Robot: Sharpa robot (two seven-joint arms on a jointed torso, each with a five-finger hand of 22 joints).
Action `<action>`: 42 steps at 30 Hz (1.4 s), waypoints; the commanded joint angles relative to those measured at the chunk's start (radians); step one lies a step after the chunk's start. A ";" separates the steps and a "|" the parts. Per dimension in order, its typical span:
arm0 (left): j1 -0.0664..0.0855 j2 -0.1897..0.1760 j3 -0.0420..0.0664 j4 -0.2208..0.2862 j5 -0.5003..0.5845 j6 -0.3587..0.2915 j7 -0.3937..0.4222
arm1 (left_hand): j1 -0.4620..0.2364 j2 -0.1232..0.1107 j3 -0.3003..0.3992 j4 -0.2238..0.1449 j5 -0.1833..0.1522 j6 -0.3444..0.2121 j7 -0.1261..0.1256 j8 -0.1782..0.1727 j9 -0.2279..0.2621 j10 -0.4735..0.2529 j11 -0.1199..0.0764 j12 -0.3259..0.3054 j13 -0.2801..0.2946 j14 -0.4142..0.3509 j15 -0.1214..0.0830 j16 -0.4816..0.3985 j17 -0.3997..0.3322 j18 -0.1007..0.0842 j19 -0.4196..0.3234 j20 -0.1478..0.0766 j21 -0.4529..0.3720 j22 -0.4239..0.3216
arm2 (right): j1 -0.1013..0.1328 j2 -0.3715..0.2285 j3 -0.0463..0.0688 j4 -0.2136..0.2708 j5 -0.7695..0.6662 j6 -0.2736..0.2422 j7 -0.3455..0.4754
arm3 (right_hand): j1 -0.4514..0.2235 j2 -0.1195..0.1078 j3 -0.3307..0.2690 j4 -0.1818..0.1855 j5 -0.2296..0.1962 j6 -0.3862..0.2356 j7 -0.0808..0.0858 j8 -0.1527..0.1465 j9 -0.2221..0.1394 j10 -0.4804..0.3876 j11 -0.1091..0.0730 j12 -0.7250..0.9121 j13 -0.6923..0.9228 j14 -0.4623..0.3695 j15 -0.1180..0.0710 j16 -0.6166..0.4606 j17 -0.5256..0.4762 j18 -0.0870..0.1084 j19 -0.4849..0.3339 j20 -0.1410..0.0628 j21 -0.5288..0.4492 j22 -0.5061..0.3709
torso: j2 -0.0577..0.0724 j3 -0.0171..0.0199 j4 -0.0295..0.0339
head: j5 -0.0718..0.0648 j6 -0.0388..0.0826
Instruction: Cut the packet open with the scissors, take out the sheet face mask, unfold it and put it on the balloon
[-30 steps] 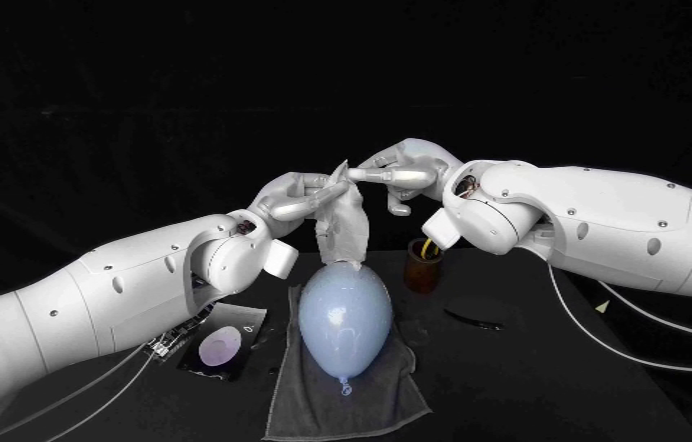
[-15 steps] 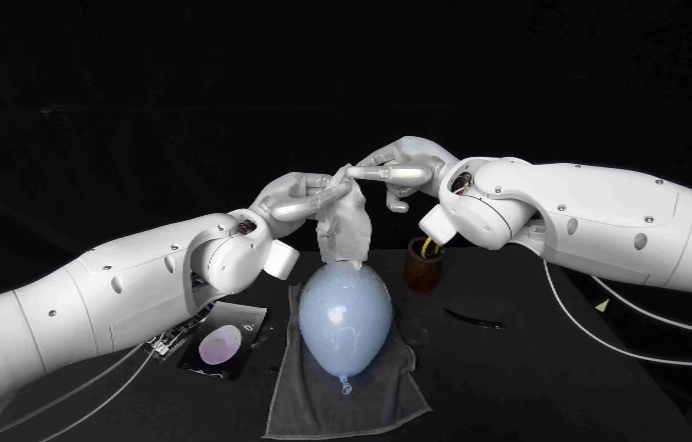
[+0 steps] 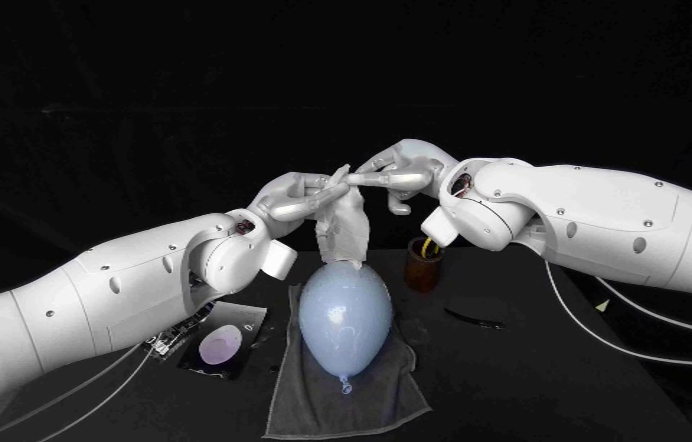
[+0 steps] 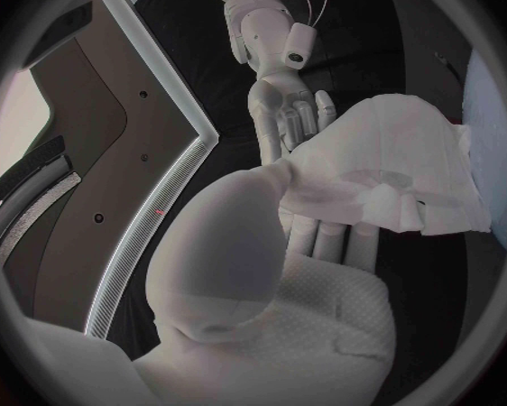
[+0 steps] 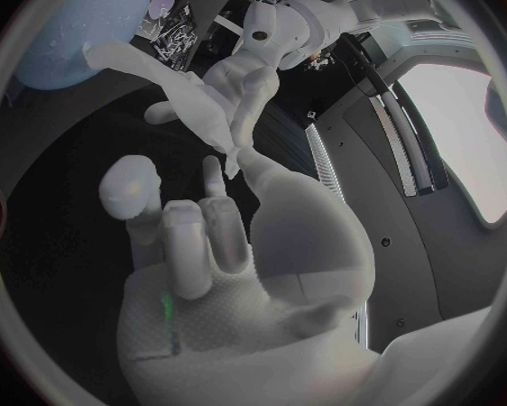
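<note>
Change over the last second: right hand [image 3: 402, 169] is nudging in toward the top corner of the sheet mask [image 3: 343, 228], and its forearm is coming slightly up and closer to the balloon [image 3: 346, 312]. It's a small move. The hand's fingertips were already at that corner a second ago.

Left hand [image 3: 300, 199] isn't moving. It's pinching the mask's upper edge above the balloon's far end, with the mask hanging down and still partly folded. Its lower edge is sitting just over the balloon's far tip (touching or not, can't tell).

Right hand: thumb and a finger are reaching to the mask's top corner, the rest are curled in. Can't tell whether that pinch is actually closing on the sheet. In the left wrist view its fingers [image 4: 302, 117] are lying along the mask's far edge.

My read: we're in the unfold step and the right hand is going for a second grip so the two hands can pull the sheet apart. Nothing is being spread yet.

Not changing:
- balloon is lying on the grey towel [image 3: 361, 402]
- opened packet [image 3: 219, 345] is lying on the tabletop [image 3: 562, 382] beside the balloon, on the left-arm side
- a dark item, probably the scissors [image 3: 476, 317], is lying on the balloon's other side

Mask shape looks the same across all three frames.
</note>
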 commanded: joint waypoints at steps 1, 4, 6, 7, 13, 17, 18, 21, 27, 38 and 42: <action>0.002 0.001 0.001 0.002 -0.001 0.015 0.008 | -0.010 0.000 0.004 0.000 0.005 -0.002 0.006 0.003 0.001 -0.001 0.002 0.005 0.001 -0.004 0.001 0.006 0.001 0.011 0.004 0.003 0.005 -0.001 | -0.001 -0.002 0.000 0.007 -0.032 0.030 -0.008 | 0.009 0.001 -0.005 0.001 0.000 0.009 -0.001 -0.001 -0.001 0.053 -0.010 0.007 0.197 0.088 -0.010 0.007 0.203 0.010 0.008 0.001 0.004 0.033 | 0.000 0.0000 -0.0002 | 0.000 -0.001; 0.002 0.001 0.001 0.001 0.000 0.014 0.007 | -0.011 0.000 0.005 0.000 0.005 -0.002 0.006 0.003 0.001 -0.001 0.002 0.005 0.001 -0.004 0.001 0.006 0.001 0.011 0.004 0.003 0.005 -0.001 | -0.001 -0.005 0.000 0.012 -0.022 0.021 -0.003 | 0.010 0.004 -0.007 0.003 0.000 0.013 -0.002 0.000 -0.002 0.056 -0.011 0.011 0.200 0.090 -0.011 0.009 0.208 0.008 0.013 0.000 0.014 0.037 | 0.000 0.0005 0.0000 | 0.000 -0.002; 0.002 0.001 0.001 0.001 -0.001 0.014 0.006 | -0.011 0.000 0.005 0.000 0.005 -0.002 0.006 0.003 0.001 -0.001 0.002 0.005 0.001 -0.004 0.001 0.006 0.001 0.011 0.004 0.003 0.005 -0.001 | -0.001 -0.005 0.000 0.014 -0.017 0.015 0.000 | 0.010 0.005 -0.007 0.004 0.000 0.014 -0.003 -0.001 -0.002 0.056 -0.011 0.012 0.200 0.090 -0.011 0.010 0.210 0.008 0.013 0.000 0.015 0.038 | 0.000 0.0005 0.0000 | 0.000 -0.002; 0.002 0.002 0.001 0.001 -0.001 0.014 0.006 | -0.011 0.000 0.005 0.000 0.005 -0.002 0.006 0.003 0.001 -0.001 0.002 0.005 0.001 -0.004 0.001 0.006 0.001 0.011 0.004 0.003 0.005 -0.001 | -0.001 -0.005 0.000 0.014 -0.014 0.013 0.001 | 0.010 0.005 -0.007 0.004 0.000 0.015 -0.003 -0.001 -0.003 0.056 -0.011 0.012 0.200 0.090 -0.012 0.010 0.211 0.008 0.014 0.000 0.016 0.038 | 0.000 0.0003 0.0000 | 0.000 -0.002; 0.002 0.002 0.001 0.002 -0.005 0.017 0.004 | -0.011 0.000 0.006 0.000 0.005 -0.002 0.006 0.003 0.001 -0.001 0.002 0.005 0.001 -0.004 0.001 0.006 0.002 0.011 0.004 0.003 0.005 -0.001 | -0.002 0.000 0.000 0.015 0.000 -0.011 0.017 | 0.021 0.012 -0.005 0.004 0.000 0.018 -0.005 -0.003 -0.005 0.059 -0.014 0.016 0.203 0.092 -0.014 0.012 0.215 0.006 0.019 -0.002 0.024 0.041 | 0.000 0.0003 0.0004 | -0.002 -0.003; 0.003 0.003 0.001 0.003 -0.010 0.021 0.003 | -0.011 -0.002 0.008 -0.003 0.005 -0.002 0.005 0.004 0.002 -0.002 0.002 0.006 0.002 -0.005 0.000 0.007 0.002 0.011 0.004 0.003 0.005 -0.001 | -0.002 0.006 0.000 0.013 0.006 -0.025 0.024 | 0.052 0.031 0.011 -0.007 -0.003 0.024 -0.009 -0.007 -0.009 0.063 -0.018 0.022 0.207 0.094 -0.018 0.014 0.222 0.004 0.025 -0.006 0.035 0.046 | 0.000 -0.0002 0.0000 | -0.003 -0.004; 0.003 0.003 0.001 0.003 -0.011 0.022 0.003 | -0.011 -0.002 0.008 -0.003 0.005 -0.002 0.005 0.004 0.002 -0.002 0.002 0.006 0.002 -0.005 0.000 0.007 0.002 0.011 0.004 0.003 0.005 -0.001 | -0.002 0.008 0.000 0.012 0.007 -0.027 0.025 | 0.056 0.033 0.013 -0.009 -0.003 0.024 -0.009 -0.008 -0.010 0.063 -0.018 0.023 0.207 0.094 -0.018 0.014 0.221 0.004 0.026 -0.006 0.036 0.046 | 0.000 -0.0003 0.0000 | -0.003 -0.004; 0.003 0.003 0.001 0.004 -0.014 0.024 0.003 | -0.012 -0.003 0.009 -0.004 0.005 -0.001 0.004 0.004 0.003 -0.001 0.001 0.006 0.002 -0.005 0.000 0.008 0.002 0.011 0.004 0.003 0.005 -0.001 | -0.002 0.013 0.000 0.009 0.009 -0.029 0.027 | 0.089 0.052 0.037 -0.027 -0.003 0.032 -0.013 -0.009 -0.012 0.066 -0.022 0.027 0.210 0.095 -0.021 0.016 0.227 0.003 0.030 -0.009 0.043 0.049 | 0.000 -0.0006 0.0000 | -0.003 -0.004; 0.003 0.004 0.001 0.006 -0.020 0.028 0.003 | -0.012 -0.004 0.010 -0.005 0.005 -0.001 0.004 0.004 0.003 -0.001 0.001 0.006 0.002 -0.005 0.000 0.008 0.003 0.011 0.004 0.003 0.005 -0.001 | -0.002 0.020 0.000 0.006 0.011 -0.031 0.029 | 0.121 0.071 0.069 -0.053 -0.004 0.054 -0.021 -0.002 -0.010 0.076 -0.029 0.044 0.222 0.096 -0.028 0.017 0.229 0.001 0.035 -0.015 0.054 0.054 | 0.000 -0.0009 0.0005 | -0.004 -0.005; 0.003 0.004 0.001 0.007 -0.024 0.032 0.003 | -0.012 -0.005 0.012 -0.007 0.005 0.000 0.003 0.005 0.004 -0.001 0.000 0.007 0.003 -0.005 0.000 0.009 0.003 0.011 0.004 0.003 0.005 -0.001 | -0.003 0.024 0.000 0.003 0.029 -0.044 0.036 | 0.142 0.086 0.118 -0.094 -0.004 0.083 -0.035 0.018 0.001 0.089 -0.041 0.068 0.239 0.100 -0.038 0.022 0.243 -0.005 0.050 -0.025 0.086 0.068 | 0.000 0.0001 -0.0003 | -0.004 -0.006; 0.003 0.004 0.001 0.007 -0.024 0.033 0.003 | -0.012 -0.005 0.013 -0.008 0.005 0.000 0.003 0.005 0.004 -0.001 0.000 0.007 0.003 -0.005 0.000 0.009 0.003 0.011 0.004 0.003 0.005 -0.001 | -0.003 0.025 0.000 0.003 0.028 -0.044 0.034 | 0.150 0.087 0.144 -0.120 -0.004 0.100 -0.042 0.037 0.013 0.094 -0.048 0.078 0.246 0.100 -0.044 0.023 0.244 -0.006 0.054 -0.030 0.095 0.073 | 0.000 0.0001 -0.0007 | -0.005 -0.006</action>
